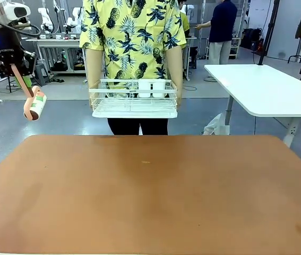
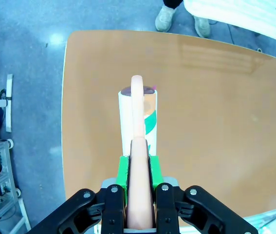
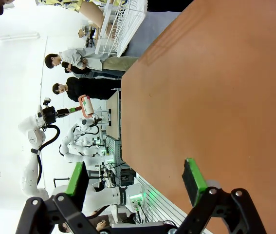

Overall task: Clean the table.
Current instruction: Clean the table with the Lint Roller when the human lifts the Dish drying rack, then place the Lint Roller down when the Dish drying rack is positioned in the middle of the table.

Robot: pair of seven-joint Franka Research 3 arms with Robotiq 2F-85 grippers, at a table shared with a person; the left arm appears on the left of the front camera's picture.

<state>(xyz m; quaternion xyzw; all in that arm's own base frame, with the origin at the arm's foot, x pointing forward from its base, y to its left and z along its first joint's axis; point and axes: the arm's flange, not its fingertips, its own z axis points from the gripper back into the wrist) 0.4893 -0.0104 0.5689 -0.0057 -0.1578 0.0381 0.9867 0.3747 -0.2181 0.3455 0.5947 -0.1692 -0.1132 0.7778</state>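
The left gripper (image 1: 27, 81) is clenched on the pink handle of a lint roller (image 1: 35, 106), holding it in the air near the far left corner of the reddish-brown desk (image 1: 150, 202). In the right wrist view, the right gripper (image 3: 135, 178) hangs above the desk with its jaws spread wide apart. At the far edge of the desk a person (image 1: 133, 37) holds a white wire rack (image 1: 133, 102) carrying two white cups (image 1: 151, 87).

Table (image 1: 150, 212): wide, matte reddish-brown top, rounded corners, level; tiny pale speck (image 1: 146, 162) near centre, possibly crumb.
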